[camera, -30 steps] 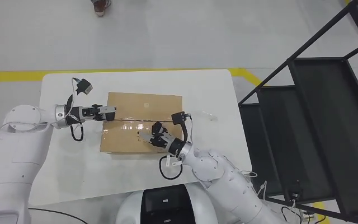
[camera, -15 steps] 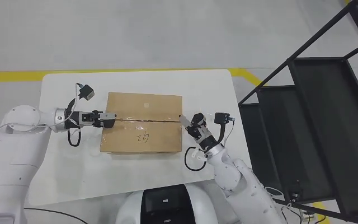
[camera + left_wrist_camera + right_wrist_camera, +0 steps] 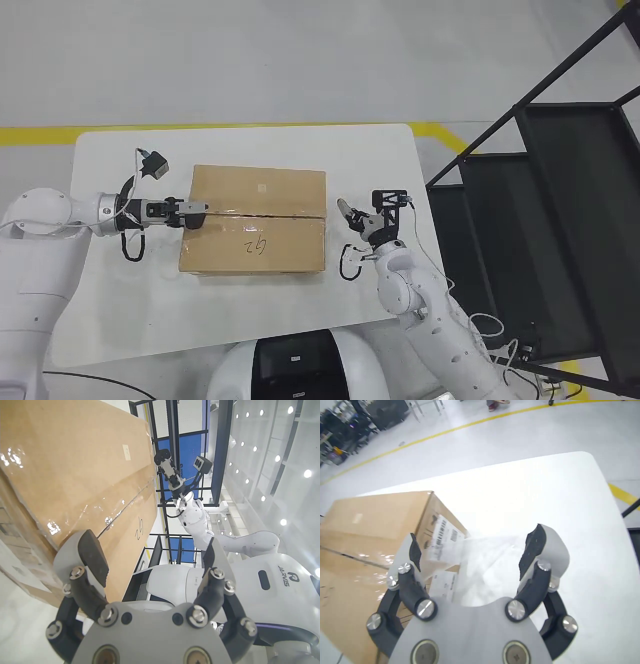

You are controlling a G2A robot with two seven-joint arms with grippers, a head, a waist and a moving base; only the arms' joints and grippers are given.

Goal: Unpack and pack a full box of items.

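The brown cardboard box (image 3: 255, 215), clear tape (image 3: 110, 517) glinting along its seam, sits near the middle of the white tabletop (image 3: 380, 160). The left pincer (image 3: 150, 540), fingers apart, has one pad at the box end facing the tabletop's left edge. The right pincer (image 3: 475, 536), also spread, hangs off the opposite end with clear film (image 3: 482, 560) between its fingers. That film may cling to a pad and foul the next grip, and any tug could drag the unheld box.
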